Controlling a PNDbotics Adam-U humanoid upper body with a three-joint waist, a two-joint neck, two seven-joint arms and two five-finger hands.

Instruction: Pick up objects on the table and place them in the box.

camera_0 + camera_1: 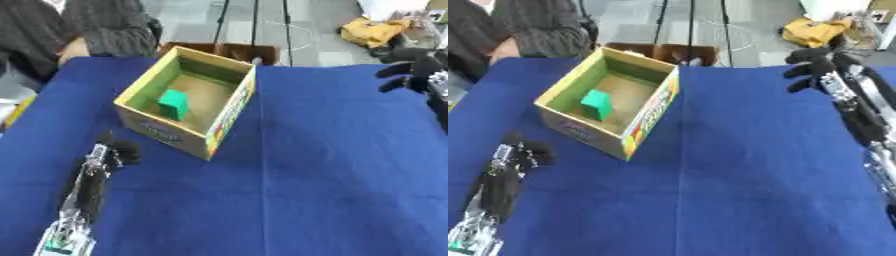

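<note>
- Blue cloth [332, 180] covers the whole table, with grey floor and a yellow bundle [374, 31] beyond its far edge at the upper right of the frame; a person in a dark knitted sleeve [105, 25] sits at the upper left and touches nothing.
- At the lower left, the left hand [520, 154] hovers just over the cloth just short of the box's near corner, its dark fingers curled in with nothing between them.
- Left of centre stands the cardboard box [229, 112], open-topped and turned corner-on to the robot, with a green block [174, 104] already lying on its floor toward the left wall.
- No loose object shows on the cloth in either view, so I judge the placing largely done, unless something lies out of frame.
- At the upper right, the right hand [815, 64] hangs above the far edge of the cloth, well apart from the box, fingers spread and holding nothing.
- To do this step well, I would first scan the table edges for anything left, then send whichever hand lies nearer to it.
- Any drop should go over the bare right part of the box floor, clear of the block and the tall near wall.
</note>
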